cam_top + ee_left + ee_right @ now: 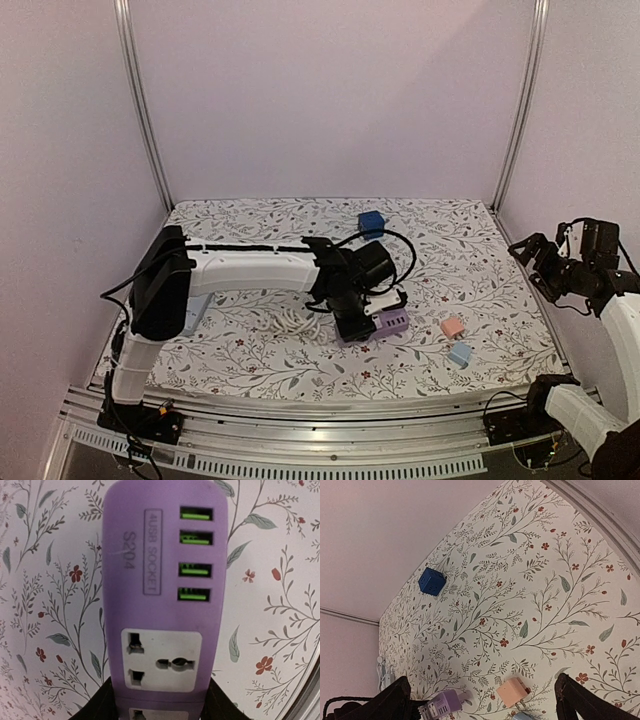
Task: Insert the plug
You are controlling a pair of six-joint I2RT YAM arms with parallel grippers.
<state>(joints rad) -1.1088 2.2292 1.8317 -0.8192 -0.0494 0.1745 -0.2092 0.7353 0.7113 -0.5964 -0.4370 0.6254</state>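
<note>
A purple power strip (pixel 388 322) with green USB ports and white sockets lies on the floral mat; it fills the left wrist view (pixel 160 580). My left gripper (pixel 362 322) is shut on its near end, with black fingers (pixel 102 705) pressed against both sides. A pink plug (pixel 452 327) and a light blue plug (pixel 460 353) lie on the mat to the right of the strip. The pink plug (pixel 514 691) and the strip (pixel 442 703) also show low in the right wrist view. My right gripper (pixel 535 258) is open, empty and raised at the right edge.
A dark blue cube adapter (pixel 372 222) sits at the back of the mat, with a black cable looping past it. A white coiled cord (pixel 295 320) lies left of the strip. Metal posts and walls border the mat (pixel 250 370).
</note>
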